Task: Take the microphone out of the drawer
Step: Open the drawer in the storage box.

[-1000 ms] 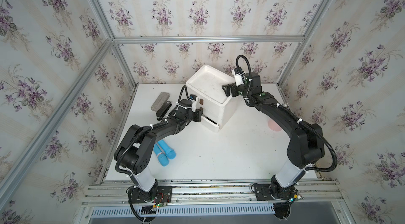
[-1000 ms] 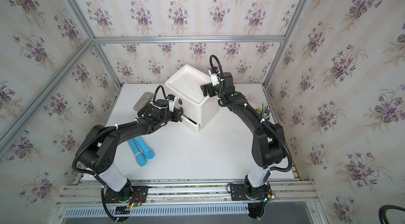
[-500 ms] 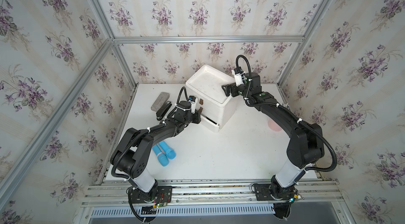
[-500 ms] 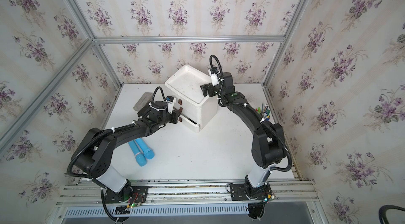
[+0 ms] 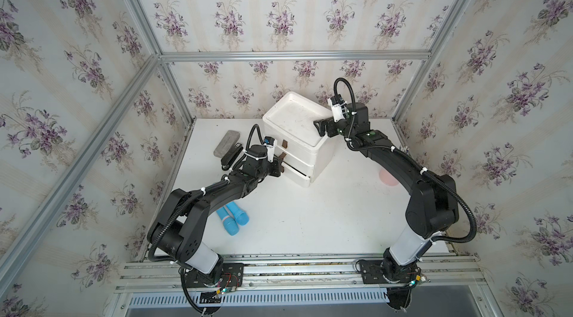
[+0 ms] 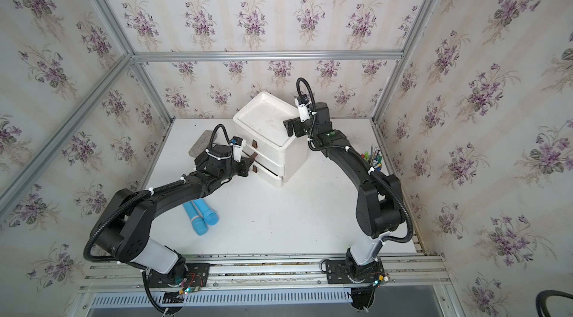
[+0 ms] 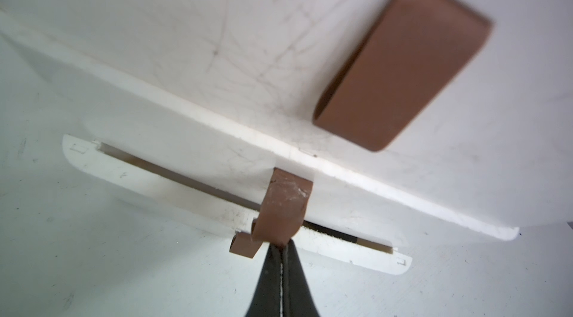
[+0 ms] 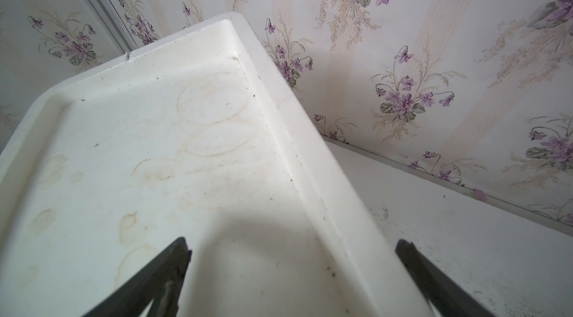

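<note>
Closed now where they stood slightly apart a second ago, the fingers (image 7: 269, 284) of the left gripper (image 7: 282, 248) press together on the end of a brown pull tab (image 7: 285, 204) on the front of the white drawer unit (image 5: 319, 160). The tab belongs to the middle drawer. Only the left wrist view shows this pinch, along with a dark slit along a drawer front. I cannot see the microphone in any view.

The right gripper (image 8: 294, 250) has not moved. Its fingers are wide apart, straddling the raised rim of the unit's top tray.

A top view shows coloured pens (image 6: 373, 157) at the right edge of the bench (image 5: 310, 216). Two blue cylinders (image 5: 232, 219) lie beside the left arm. The bench in front of the unit lies open between the arms.
</note>
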Robot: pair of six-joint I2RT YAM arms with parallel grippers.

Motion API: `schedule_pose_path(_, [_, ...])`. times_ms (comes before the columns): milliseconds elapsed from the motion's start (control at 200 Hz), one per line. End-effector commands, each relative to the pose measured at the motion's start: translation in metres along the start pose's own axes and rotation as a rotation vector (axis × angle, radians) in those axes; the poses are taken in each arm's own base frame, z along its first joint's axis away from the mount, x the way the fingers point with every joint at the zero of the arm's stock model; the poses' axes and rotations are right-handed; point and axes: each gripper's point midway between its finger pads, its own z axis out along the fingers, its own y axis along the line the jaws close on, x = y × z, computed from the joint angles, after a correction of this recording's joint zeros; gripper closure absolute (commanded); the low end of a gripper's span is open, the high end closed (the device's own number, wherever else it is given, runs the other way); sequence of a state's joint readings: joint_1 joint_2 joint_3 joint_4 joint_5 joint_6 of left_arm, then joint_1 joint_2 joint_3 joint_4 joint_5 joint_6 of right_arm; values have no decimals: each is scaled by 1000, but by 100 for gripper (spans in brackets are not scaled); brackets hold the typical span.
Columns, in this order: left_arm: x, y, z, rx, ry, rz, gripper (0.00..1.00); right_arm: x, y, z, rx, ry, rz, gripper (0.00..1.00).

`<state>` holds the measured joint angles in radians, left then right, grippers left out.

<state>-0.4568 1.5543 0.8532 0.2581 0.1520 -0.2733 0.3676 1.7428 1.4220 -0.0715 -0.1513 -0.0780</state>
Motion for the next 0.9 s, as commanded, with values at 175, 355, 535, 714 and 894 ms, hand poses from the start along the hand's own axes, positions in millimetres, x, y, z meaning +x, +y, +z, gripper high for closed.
schedule_pose_path(175, [-16,-3,-21,-9,-66,-6,100,97,11,1,-50,350,-69,0])
schedule_pose_path(355, [-16,-2,-34,-21,-72,-11,100,97,11,1,-51,348,-69,0])
schedule_pose_path(535, [-19,-3,-49,-26,-94,-16,100,97,12,1,-56,349,-67,0])
schedule_pose_path(714, [-9,1,-59,-48,-79,-19,100,97,12,1,-52,350,-70,0])
schedule_pose_path(894, [1,5,-71,-69,-81,-33,100,97,12,2,-56,348,-68,0])
